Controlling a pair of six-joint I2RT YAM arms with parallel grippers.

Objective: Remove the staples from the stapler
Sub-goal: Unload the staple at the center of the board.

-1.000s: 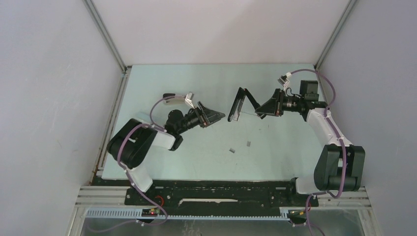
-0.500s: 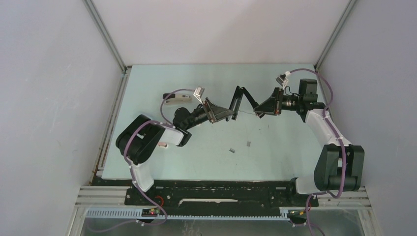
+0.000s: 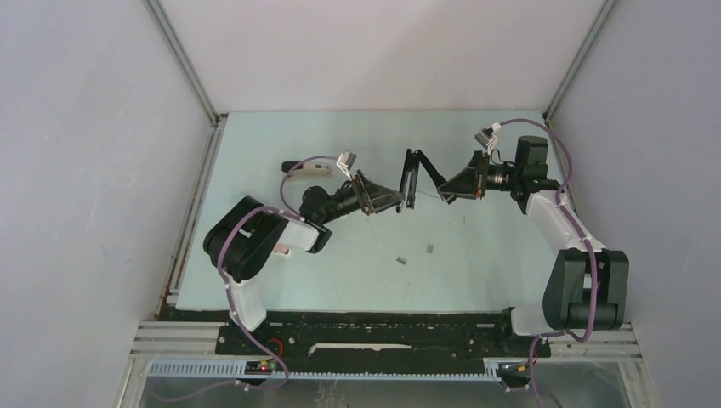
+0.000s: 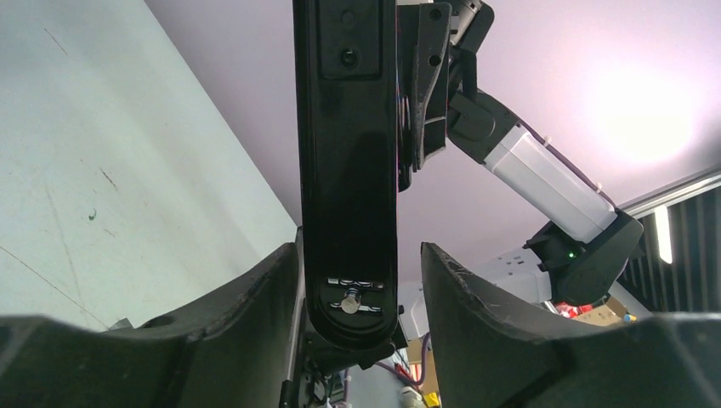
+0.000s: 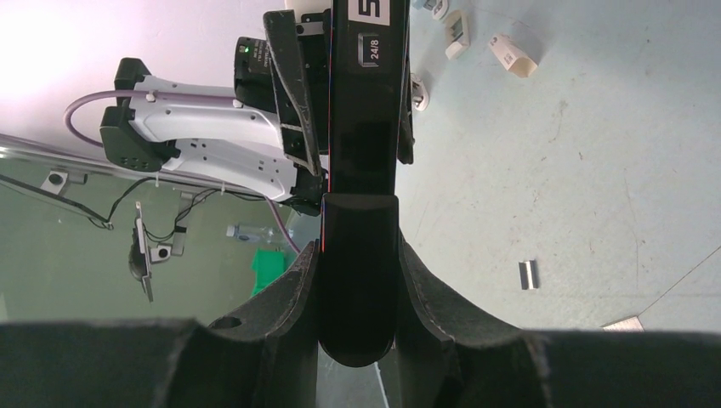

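Staples (image 3: 400,260) lie loose on the pale worktop (image 3: 340,280) nearest our bases: two short grey strips a little apart, the second at two o'clock of the first. Beyond them, at twelve o'clock, the stapler (image 3: 411,180) is hinged open in a V between our two grippers. Our left gripper (image 3: 398,201) reaches in from eight o'clock. Its jaws stand parted around the black base, one finger against it and the other showing a gap. Our right gripper (image 3: 445,194), coming from three o'clock, has its jaws clamped on the other limb, marked 24/8.
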